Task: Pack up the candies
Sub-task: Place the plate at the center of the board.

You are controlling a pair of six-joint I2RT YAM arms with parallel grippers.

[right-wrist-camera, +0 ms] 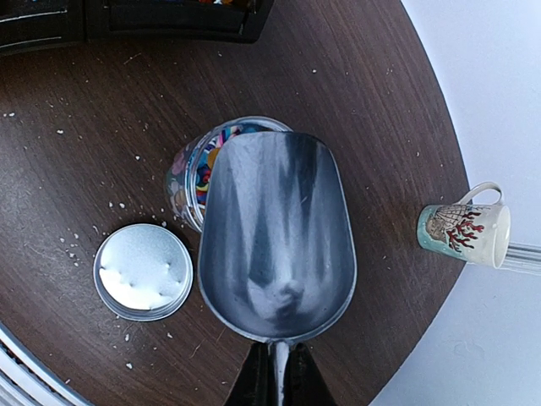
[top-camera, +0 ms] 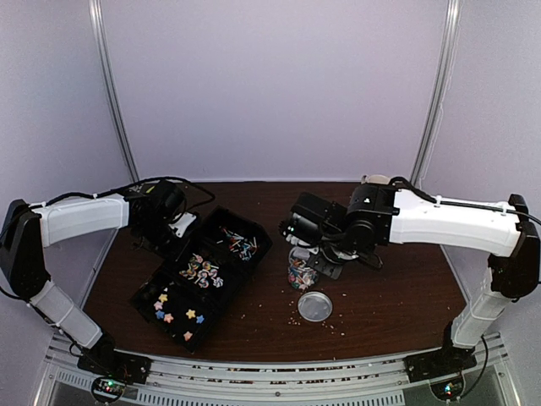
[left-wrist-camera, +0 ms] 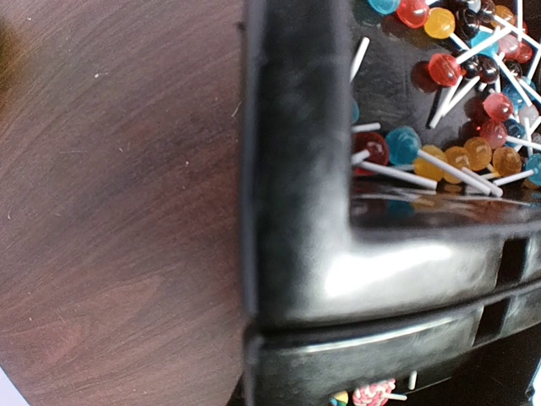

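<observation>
A clear jar holds multicoloured candies and stands open on the brown table; it also shows in the top view. My right gripper is shut on the handle of an empty metal scoop, whose front lip lies over the jar's mouth. A black three-part tray holds lollipops, swirled candies and star candies. My left gripper is at the middle of the tray's long left side. Its fingers do not show in the left wrist view, only the tray rim and lollipops.
The jar's round metal lid lies upside down beside the jar, nearer the table's front edge. A painted mug stands at the table's far right rim. Pale crumbs are scattered around the jar and lid.
</observation>
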